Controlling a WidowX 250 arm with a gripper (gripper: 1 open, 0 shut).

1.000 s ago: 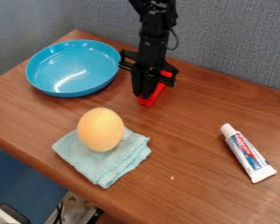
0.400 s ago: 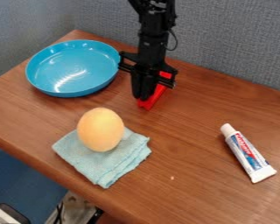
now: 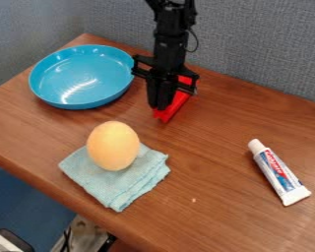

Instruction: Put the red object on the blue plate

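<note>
Red object [image 3: 177, 102] seemingly in downward-pointing end effector [image 3: 163, 102]

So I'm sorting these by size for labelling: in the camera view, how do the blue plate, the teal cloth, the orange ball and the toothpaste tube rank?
1. blue plate
2. teal cloth, not much smaller, and nearer the camera
3. and 4. orange ball and toothpaste tube: too alike to rank; the tube is longer, the ball bulkier.

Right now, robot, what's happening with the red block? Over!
Gripper shut on red block, pointing straight down. Blue plate empty, to the left in the camera view. Nothing between them. Orange ball on cloth, off the path.
</note>
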